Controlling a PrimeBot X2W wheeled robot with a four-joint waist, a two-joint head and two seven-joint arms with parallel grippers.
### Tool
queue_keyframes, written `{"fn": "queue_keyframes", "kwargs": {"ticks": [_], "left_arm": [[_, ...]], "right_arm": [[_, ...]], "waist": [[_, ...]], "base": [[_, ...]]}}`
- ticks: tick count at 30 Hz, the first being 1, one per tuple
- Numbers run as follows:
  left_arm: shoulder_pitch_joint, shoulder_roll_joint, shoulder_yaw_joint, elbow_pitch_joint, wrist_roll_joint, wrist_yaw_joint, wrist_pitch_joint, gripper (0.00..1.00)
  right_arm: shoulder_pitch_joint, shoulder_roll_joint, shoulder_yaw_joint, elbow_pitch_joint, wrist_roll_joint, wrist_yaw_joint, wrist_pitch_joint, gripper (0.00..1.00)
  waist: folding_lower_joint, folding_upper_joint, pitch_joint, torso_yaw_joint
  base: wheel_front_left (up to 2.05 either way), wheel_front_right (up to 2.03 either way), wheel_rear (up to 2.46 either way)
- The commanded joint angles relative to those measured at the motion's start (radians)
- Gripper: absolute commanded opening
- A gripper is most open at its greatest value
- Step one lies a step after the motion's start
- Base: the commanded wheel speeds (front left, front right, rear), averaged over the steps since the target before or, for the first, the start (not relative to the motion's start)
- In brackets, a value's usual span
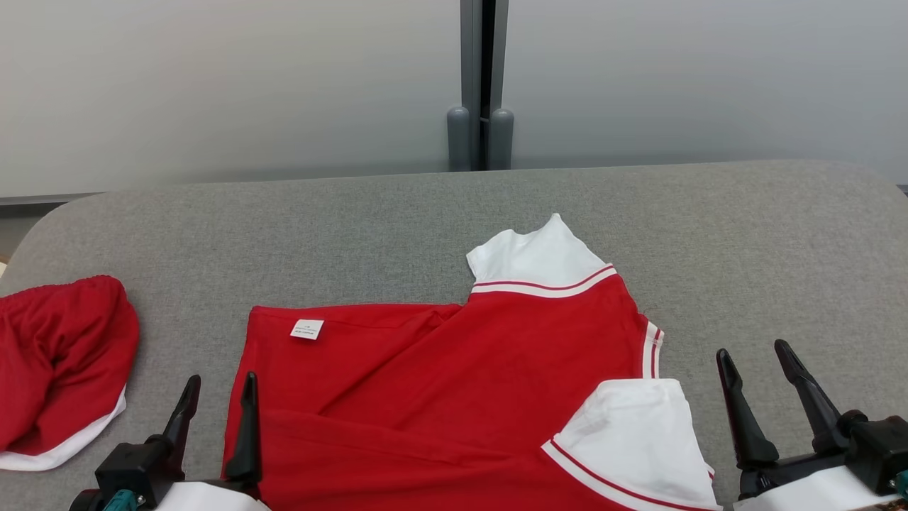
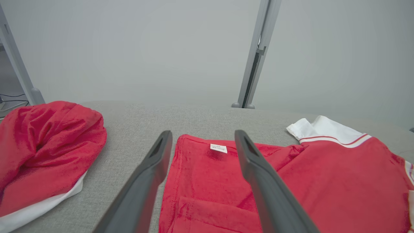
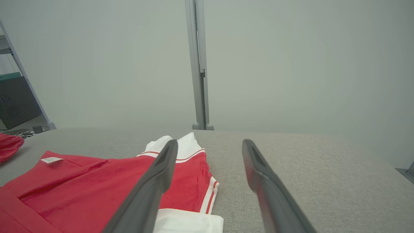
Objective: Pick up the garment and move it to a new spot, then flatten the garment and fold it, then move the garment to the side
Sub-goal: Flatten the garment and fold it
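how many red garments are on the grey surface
2. A red-and-white shirt lies spread in the middle. A bunched red garment with white trim sits apart from it at the left edge. The near side is cut off, so more could be hidden there.

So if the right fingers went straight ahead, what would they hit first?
Probably the bare grey table, just beside the red garment; how high the right fingers hover is unclear.

Soft, diffuse light lit the scene evenly, leaving only faint shadows under the garment (image 1: 440,383) on the grey table (image 1: 355,234). The head view was sharp. In the wrist views the near fingers (image 2: 271,194) blurred slightly, and the wide lens tilted the post (image 2: 255,64).
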State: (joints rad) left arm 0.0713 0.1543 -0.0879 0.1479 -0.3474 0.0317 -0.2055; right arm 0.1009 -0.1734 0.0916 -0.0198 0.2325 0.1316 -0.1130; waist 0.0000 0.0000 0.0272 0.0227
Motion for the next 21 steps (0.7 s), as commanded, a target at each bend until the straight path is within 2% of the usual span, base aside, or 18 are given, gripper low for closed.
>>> {"fn": "queue_keyframes", "kwargs": {"ticks": [1,12,14,17,21], "left_arm": [[-0.014,0.011,-0.006,-0.017,0.014,0.007,0.007,1.00],[-0.013,0.018,-0.027,-0.054,0.029,0.027,0.045,1.00],[-0.047,0.014,-0.038,-0.058,0.024,0.014,0.054,1.00],[-0.117,0.013,-0.046,-0.016,0.010,-0.004,0.077,1.00],[-0.268,0.011,-0.040,0.122,-0.022,-0.033,0.103,1.00]], "right_arm": [[0.004,-0.001,-0.004,-0.023,-0.011,-0.002,0.017,1.00],[0.029,0.017,-0.018,-0.071,-0.014,-0.002,0.049,1.00],[0.030,0.021,-0.029,-0.075,-0.012,-0.002,0.049,1.00],[0.014,0.024,-0.030,-0.086,-0.012,-0.002,0.052,1.00],[-0.029,0.007,0.000,-0.094,-0.009,-0.002,0.051,1.00]], "waist": [[0.0000,0.0000,-0.008,0.001],[0.0000,0.0000,-0.003,-0.005],[0.0000,0.0000,0.014,0.002],[0.0000,0.0000,0.051,0.006],[0.0000,0.0000,0.121,-0.005]], "base": [[0.00,0.00,0.00],[0.00,0.00,0.00],[0.00,0.00,0.00],[0.00,0.00,0.00],[0.00,0.00,0.00]]}}
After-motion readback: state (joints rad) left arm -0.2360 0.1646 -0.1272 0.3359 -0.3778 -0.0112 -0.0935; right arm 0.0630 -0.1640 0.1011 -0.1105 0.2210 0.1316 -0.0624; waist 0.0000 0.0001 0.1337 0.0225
